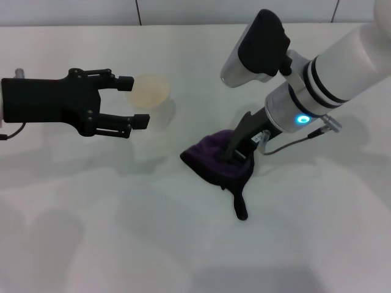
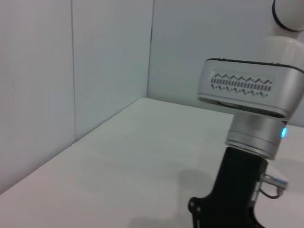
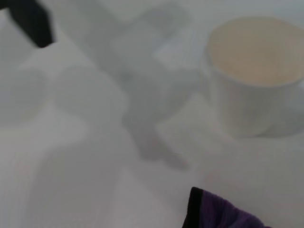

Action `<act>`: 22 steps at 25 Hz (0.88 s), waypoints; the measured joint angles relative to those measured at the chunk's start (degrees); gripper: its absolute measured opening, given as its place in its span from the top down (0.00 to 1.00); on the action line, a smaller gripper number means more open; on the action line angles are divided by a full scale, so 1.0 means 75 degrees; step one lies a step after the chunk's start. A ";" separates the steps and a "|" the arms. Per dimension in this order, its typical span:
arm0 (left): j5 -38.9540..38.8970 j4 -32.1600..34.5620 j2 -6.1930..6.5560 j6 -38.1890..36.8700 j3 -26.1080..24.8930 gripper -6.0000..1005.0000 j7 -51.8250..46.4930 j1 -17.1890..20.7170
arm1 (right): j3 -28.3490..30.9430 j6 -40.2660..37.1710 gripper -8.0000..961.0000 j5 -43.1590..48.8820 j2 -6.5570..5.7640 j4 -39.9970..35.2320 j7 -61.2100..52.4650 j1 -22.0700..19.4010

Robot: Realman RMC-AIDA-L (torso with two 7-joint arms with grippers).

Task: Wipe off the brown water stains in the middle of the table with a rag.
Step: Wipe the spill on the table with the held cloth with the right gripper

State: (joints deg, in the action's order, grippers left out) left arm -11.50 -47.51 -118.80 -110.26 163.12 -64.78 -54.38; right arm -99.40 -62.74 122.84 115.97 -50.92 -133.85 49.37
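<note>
The dark purple rag lies bunched on the white table right of centre, its black tail pointing toward me. My right gripper comes down from the upper right and is shut on the rag's top, pressing it onto the table. A corner of the rag also shows in the right wrist view. No brown stain shows in any view; the table around the rag is plain white. My left gripper hovers at the left, open and empty, its fingertips next to the cup.
A white paper cup with a tan-tinted inside stands upright left of the rag, also in the right wrist view. The left wrist view shows the right arm's wrist and a wall behind the table.
</note>
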 joint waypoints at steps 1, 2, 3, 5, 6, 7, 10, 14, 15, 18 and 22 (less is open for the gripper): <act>-0.0002 -0.0001 0.0003 0.0004 0.0000 0.12 0.0000 0.0000 | -0.0007 -0.0105 0.92 -0.0006 0.0003 -0.0023 -0.0003 0.0004; -0.0005 -0.0002 0.0004 0.0013 0.0000 0.12 0.0000 0.0000 | -0.0013 -0.0204 0.92 -0.0011 0.0007 -0.0038 -0.0005 0.0007; -0.0006 -0.0002 0.0004 0.0023 0.0000 0.12 0.0000 -0.0002 | -0.0027 -0.0317 0.92 -0.0016 0.0014 -0.0045 -0.0005 0.0012; -0.0009 -0.0003 0.0003 0.0051 0.0000 0.12 0.0000 -0.0018 | -0.0060 -0.0544 0.92 -0.0024 0.0024 -0.0053 -0.0005 0.0038; -0.0010 -0.0001 0.0004 0.0058 0.0000 0.12 0.0000 -0.0030 | -0.0074 -0.0611 0.92 -0.0026 0.0026 -0.0054 -0.0005 0.0054; -0.0011 0.0002 0.0003 0.0061 0.0000 0.12 0.0000 -0.0038 | -0.0104 -0.0653 0.92 -0.0042 0.0029 -0.0055 -0.0006 0.0066; -0.0013 0.0007 0.0002 0.0069 0.0000 0.12 0.0000 -0.0043 | -0.0159 -0.0635 0.92 -0.0091 0.0031 -0.0049 -0.0013 0.0084; -0.0014 0.0007 -0.0001 0.0076 0.0000 0.12 0.0000 -0.0033 | -0.0144 -0.0169 0.92 -0.0127 0.0022 0.0142 -0.0022 0.0098; -0.0014 0.0008 -0.0002 0.0076 0.0000 0.12 0.0000 -0.0030 | -0.0133 -0.0084 0.92 -0.0126 0.0018 0.0167 -0.0022 0.0098; -0.0014 0.0008 -0.0005 0.0076 0.0000 0.12 0.0000 -0.0013 | -0.0109 0.0303 0.91 -0.0126 -0.0001 0.0214 -0.0024 0.0079; -0.0017 0.0008 -0.0016 0.0092 0.0000 0.12 0.0000 -0.0010 | -0.0087 0.0750 0.91 -0.0120 -0.0006 0.0416 -0.0024 0.0085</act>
State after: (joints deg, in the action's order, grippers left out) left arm -11.63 -47.46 -118.92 -109.57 163.12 -64.77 -54.46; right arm -100.05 -57.12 121.94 115.92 -47.80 -134.03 50.01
